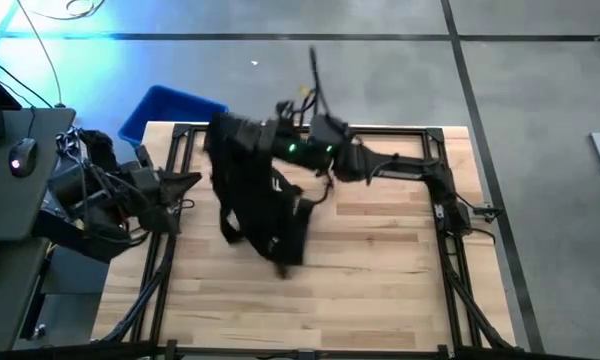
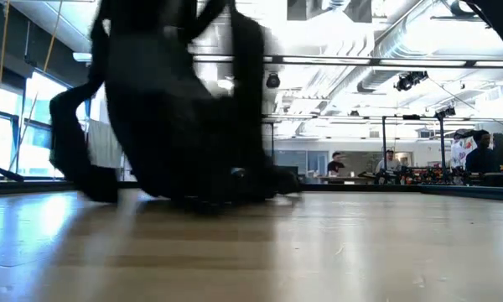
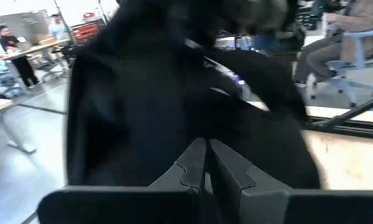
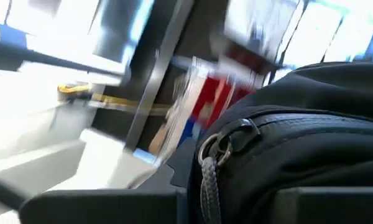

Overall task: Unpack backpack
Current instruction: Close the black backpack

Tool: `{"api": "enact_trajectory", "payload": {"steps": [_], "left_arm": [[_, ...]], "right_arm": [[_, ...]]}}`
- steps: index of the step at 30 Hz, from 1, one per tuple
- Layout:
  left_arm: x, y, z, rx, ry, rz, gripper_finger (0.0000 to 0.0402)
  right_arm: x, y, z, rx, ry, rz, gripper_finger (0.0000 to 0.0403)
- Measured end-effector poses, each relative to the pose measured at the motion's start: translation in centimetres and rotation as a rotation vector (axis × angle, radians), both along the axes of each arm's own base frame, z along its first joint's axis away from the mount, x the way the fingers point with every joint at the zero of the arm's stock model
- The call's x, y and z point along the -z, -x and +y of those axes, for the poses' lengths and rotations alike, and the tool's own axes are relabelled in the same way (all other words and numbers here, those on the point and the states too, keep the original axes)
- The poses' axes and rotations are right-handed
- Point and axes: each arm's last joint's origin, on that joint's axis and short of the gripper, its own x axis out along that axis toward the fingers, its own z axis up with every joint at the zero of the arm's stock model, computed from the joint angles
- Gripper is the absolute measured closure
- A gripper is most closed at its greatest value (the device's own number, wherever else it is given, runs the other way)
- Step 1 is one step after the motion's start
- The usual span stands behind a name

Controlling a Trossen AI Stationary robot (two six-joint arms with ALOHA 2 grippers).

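The black backpack (image 1: 255,190) stands tall near the middle of the table, its lower end (image 2: 193,197) on the wood and a shoulder strap (image 2: 67,159) drooping to one side. My right gripper (image 1: 275,138) is shut on its top, reaching in from the table's right. My left gripper (image 1: 192,181) is shut at the table's left edge and points at the backpack's side (image 3: 149,106), a little short of it. The left wrist view shows its fingers (image 3: 227,168) closed together with nothing between them. My right gripper holds the backpack's top (image 4: 280,124), close to the zipper with its metal ring and cord pull (image 4: 212,152). The bag's own fabric covers the place of contact. The fingers come about level from the table's right. The backpack hangs upright below them, its lower end on the table.
A blue plastic bin (image 1: 168,108) sits off the table's far left corner. A black frame (image 1: 450,215) runs along the table's sides. Bare wood (image 1: 310,310) lies toward the near edge. People sit at desks in the room beyond (image 2: 386,164).
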Motion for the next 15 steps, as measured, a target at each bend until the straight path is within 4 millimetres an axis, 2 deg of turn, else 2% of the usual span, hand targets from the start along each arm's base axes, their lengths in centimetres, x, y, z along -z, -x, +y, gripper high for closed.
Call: {"api": "enact_trajectory", "payload": {"steps": [3,7,10,13,15], "left_arm": [[-0.2,0.7,0.4,0.028,-0.001,0.000,0.0401],[-0.4,1.1,0.7,0.046,-0.017,0.007,0.0401],[-0.5,1.2,0.9,0.051,-0.045,0.020,0.0401],[-0.5,1.2,0.8,0.054,-0.072,0.035,0.0401],[-0.5,1.2,0.8,0.055,-0.076,0.037,0.0401]], "right_arm": [[-2.0,1.7,-0.5,0.123,0.043,-0.040,0.0375],[-4.2,4.0,1.8,0.220,0.078,-0.077,0.0375],[-4.6,4.8,4.4,0.266,0.043,-0.062,0.0375],[-3.8,4.9,7.1,0.297,-0.025,0.017,0.0375],[-3.3,4.9,8.1,0.328,-0.064,0.045,0.0375]]}}
